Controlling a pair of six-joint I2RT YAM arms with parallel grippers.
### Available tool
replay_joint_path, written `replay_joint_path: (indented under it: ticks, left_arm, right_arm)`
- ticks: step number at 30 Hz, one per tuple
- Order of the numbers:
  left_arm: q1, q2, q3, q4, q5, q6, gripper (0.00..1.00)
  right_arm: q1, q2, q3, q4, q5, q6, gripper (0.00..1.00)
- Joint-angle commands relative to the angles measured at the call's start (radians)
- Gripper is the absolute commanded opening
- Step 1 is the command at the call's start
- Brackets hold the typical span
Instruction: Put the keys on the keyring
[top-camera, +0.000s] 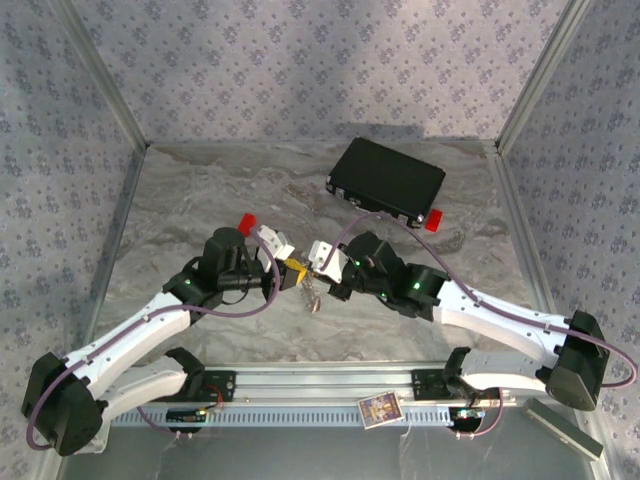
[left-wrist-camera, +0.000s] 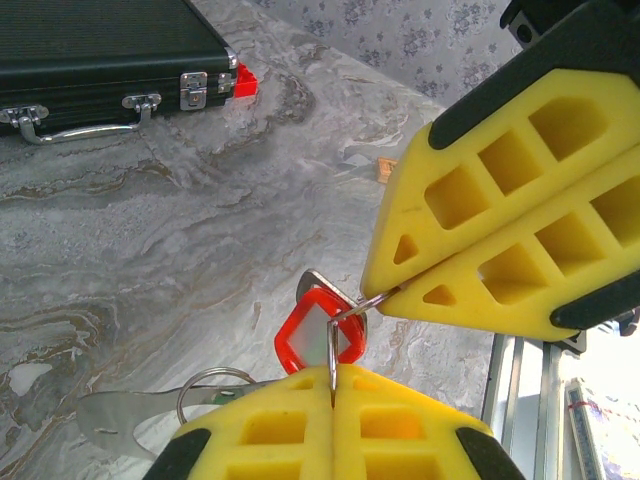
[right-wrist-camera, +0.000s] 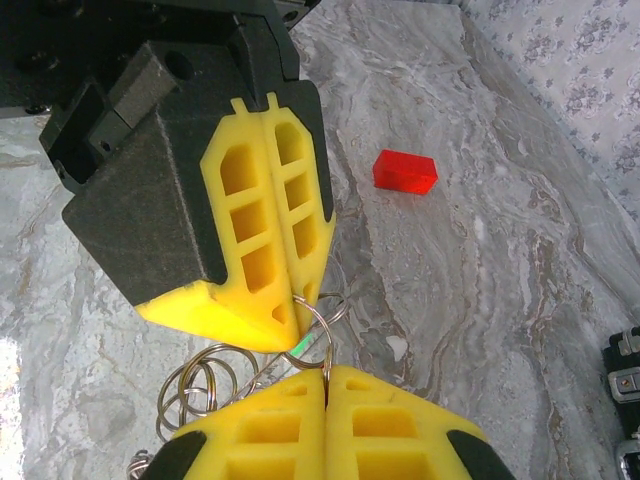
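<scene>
The left gripper (left-wrist-camera: 333, 376) is clamped shut on the thin wire of the keyring (left-wrist-camera: 358, 305), held above the table (top-camera: 200, 200) at mid-scene. The red-headed key (left-wrist-camera: 312, 340) sits right at that pinch, with a sliver of the green key (right-wrist-camera: 305, 346) close by, and both look threaded. Just right of them, tip to tip, the right gripper (right-wrist-camera: 326, 371) is also closed on the ring. Neither arm is nearer, so the next move likely turns on the short span of wire between the two pinches.

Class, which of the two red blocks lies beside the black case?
The red block on the right, at the case's near corner. The other block lies apart, further left.
</scene>
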Motion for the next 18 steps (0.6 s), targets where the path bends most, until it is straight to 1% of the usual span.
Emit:
replay_joint_path:
  ticks: [1, 5, 10, 14, 18]
  left_arm:
    - [-0.005, -0.013, 0.035, 0.055, 0.0, -0.006, 0.0]
    - [-0.004, -0.014, 0.035, 0.056, 0.003, -0.008, 0.0]
    - [-0.005, -0.016, 0.032, 0.057, 0.011, -0.006, 0.0]
    - [-0.004, -0.019, 0.03, 0.059, 0.003, -0.001, 0.0]
    - [-0.005, -0.022, 0.024, 0.064, -0.007, 0.015, 0.0]
  right_arm:
    - [0.007, 0.015, 0.016, -0.031, -0.051, -0.011, 0.0]
    - [0.006, 0.023, 0.02, -0.036, -0.065, -0.01, 0.0]
    - [0.006, 0.029, 0.023, -0.036, -0.051, -0.007, 0.0]
    - [0.007, 0.025, 0.023, -0.042, -0.069, -0.008, 0.0]
    - [0.007, 0.014, 0.015, -0.042, -0.06, -0.018, 0.0]
